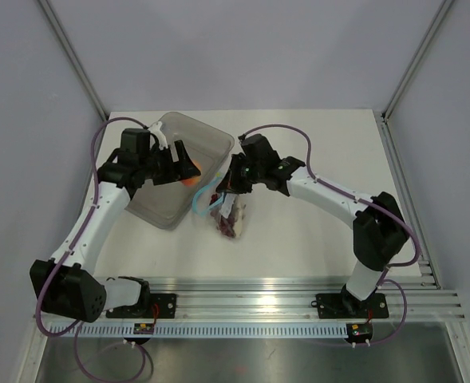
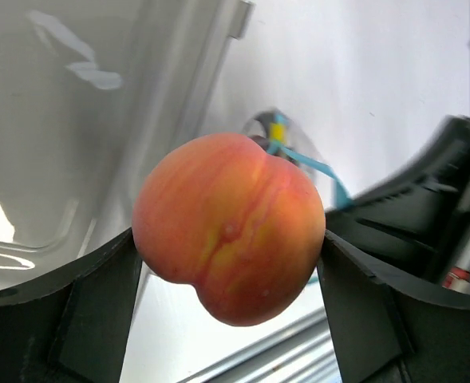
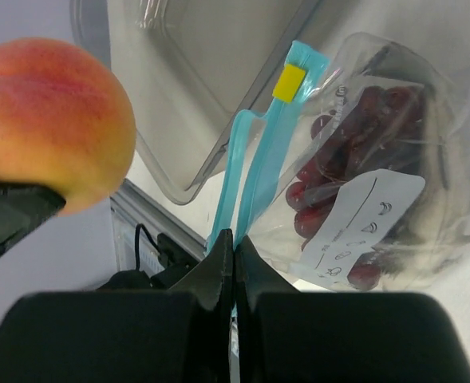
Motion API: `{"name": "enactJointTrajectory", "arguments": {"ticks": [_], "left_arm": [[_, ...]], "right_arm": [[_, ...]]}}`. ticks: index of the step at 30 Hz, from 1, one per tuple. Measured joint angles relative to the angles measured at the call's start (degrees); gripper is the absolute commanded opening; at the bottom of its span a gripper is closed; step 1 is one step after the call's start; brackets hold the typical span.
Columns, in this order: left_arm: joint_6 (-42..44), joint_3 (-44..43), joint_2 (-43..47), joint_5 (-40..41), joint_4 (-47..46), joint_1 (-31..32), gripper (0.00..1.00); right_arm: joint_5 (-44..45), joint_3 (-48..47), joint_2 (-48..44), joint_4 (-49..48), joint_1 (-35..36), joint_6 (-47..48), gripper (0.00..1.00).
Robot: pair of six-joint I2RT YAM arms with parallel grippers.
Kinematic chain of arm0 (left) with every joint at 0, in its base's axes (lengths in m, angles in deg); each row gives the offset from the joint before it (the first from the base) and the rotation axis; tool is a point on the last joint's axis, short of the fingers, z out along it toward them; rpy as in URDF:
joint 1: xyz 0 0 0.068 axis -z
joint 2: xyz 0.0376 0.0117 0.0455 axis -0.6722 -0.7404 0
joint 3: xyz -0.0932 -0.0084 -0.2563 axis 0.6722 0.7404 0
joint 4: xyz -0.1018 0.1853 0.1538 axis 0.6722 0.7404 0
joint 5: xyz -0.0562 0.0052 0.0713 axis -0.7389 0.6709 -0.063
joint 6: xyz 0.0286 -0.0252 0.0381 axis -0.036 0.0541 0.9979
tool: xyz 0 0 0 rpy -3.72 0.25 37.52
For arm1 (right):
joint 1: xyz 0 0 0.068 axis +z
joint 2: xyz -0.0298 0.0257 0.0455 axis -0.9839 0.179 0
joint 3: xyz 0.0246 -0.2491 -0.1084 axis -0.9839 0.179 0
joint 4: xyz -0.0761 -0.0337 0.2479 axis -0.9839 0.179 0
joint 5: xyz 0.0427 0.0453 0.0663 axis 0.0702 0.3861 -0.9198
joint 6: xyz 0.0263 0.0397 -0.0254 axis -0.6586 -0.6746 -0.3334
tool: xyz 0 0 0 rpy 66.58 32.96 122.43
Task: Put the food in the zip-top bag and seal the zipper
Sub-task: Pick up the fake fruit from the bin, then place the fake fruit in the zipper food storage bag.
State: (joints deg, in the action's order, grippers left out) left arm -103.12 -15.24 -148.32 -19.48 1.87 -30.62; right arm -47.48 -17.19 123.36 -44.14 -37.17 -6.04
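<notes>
Right now, the left hand (image 2: 228, 267) is clamped on the peach (image 2: 227, 211) near the zip-top bag (image 3: 378, 211), grapes (image 3: 354, 120) already inside it, while the right hand (image 3: 234, 246) pinches its zipper (image 3: 260, 159); that mouth looks narrow, so the peach may catch and drop.

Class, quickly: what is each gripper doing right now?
Left gripper: closed on the round orange-red peach.
Right gripper: shut, pinching the blue-teal zipper strip of the clear plastic bag.
</notes>
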Motion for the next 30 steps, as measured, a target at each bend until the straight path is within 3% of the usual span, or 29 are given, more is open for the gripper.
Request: {"name": "enactJointTrajectory", "arguments": {"ticks": [8,30], "left_arm": [[-2.3,6.1,0.8,-11.3,-3.7,0.2,0.45],[-7.2,10.6,-3.5,-24.1,-10.4,0.3,0.45]], "right_arm": [[-5.8,0.8,1.0,-5.7,0.0,1.0,0.0],[-6.3,10.4,-11.7,-10.5,0.0,1.5,0.0]]}}
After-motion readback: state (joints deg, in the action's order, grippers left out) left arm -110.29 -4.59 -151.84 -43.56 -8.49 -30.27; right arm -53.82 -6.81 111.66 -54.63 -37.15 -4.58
